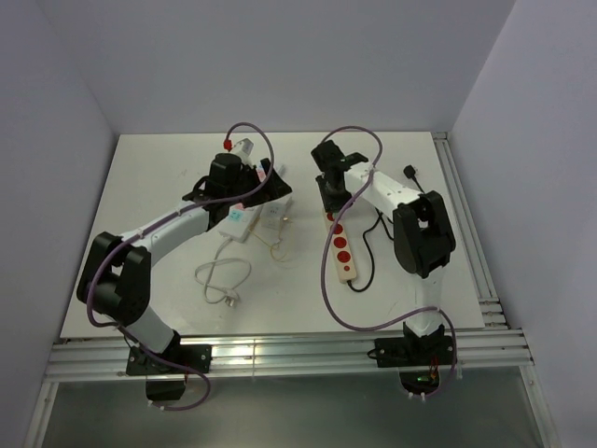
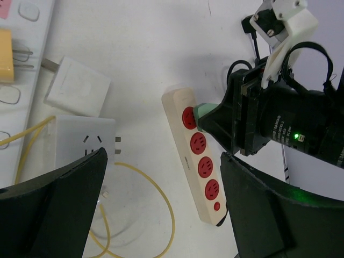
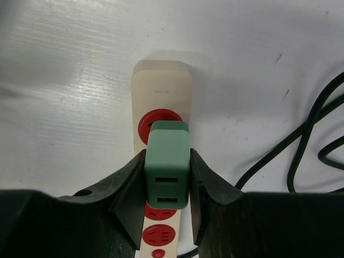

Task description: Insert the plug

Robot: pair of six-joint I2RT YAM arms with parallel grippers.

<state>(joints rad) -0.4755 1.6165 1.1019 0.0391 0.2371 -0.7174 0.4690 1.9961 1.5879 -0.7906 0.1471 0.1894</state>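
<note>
A cream power strip (image 3: 161, 88) with red sockets lies on the white table; it also shows in the top view (image 1: 342, 245) and the left wrist view (image 2: 196, 161). My right gripper (image 3: 167, 183) is shut on a green plug adapter (image 3: 167, 164) with two USB slots, held against the strip's far-end socket (image 3: 156, 117). In the left wrist view the green plug (image 2: 204, 111) touches that socket. My left gripper (image 2: 161, 209) is open and empty, above the table left of the strip, over a yellow cable (image 2: 156, 199).
White adapters (image 2: 75, 86) and a white socket block (image 2: 86, 142) lie to the left. A white strip with a yellow plug (image 2: 6, 56) lies at the far left. A black cord (image 3: 301, 145) runs right of the cream strip. A white cable coil (image 1: 222, 278) lies near the front.
</note>
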